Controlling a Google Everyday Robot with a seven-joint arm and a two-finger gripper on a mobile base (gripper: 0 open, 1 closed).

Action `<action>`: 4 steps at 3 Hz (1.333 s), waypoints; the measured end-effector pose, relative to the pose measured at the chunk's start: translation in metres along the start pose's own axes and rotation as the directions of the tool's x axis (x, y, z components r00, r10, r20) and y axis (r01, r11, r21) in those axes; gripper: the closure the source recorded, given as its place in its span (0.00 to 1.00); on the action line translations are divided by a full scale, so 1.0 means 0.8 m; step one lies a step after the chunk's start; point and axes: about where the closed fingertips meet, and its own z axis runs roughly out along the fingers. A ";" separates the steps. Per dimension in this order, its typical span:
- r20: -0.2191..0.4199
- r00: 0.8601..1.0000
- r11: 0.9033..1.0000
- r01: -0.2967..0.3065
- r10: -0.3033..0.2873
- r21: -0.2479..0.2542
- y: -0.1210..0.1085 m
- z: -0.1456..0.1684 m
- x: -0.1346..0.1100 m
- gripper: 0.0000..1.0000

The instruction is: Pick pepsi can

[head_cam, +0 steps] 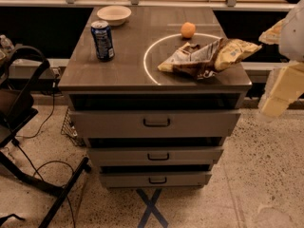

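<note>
The pepsi can (103, 41) is dark blue with a silver top. It stands upright on the left side of the dark cabinet top (123, 70). My gripper (278, 96) hangs at the right edge of the view, off the cabinet's right side and above the level of its top. It is far to the right of the can and holds nothing that I can see.
A cream bowl (114, 14) sits behind the can. An orange fruit (188, 30) and a tan-and-brown chip bag (209, 57) lie on the right half. The cabinet has three drawers (156, 122). A black chair frame (19, 108) and cables stand to the left.
</note>
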 end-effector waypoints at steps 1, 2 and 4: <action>0.151 0.985 0.994 -0.091 0.080 0.064 -0.009 0.014 -0.025 0.00; 0.312 0.941 0.980 -0.170 0.132 0.099 -0.021 0.024 -0.053 0.00; 0.694 0.707 0.927 -0.336 0.135 0.163 -0.082 0.004 -0.160 0.00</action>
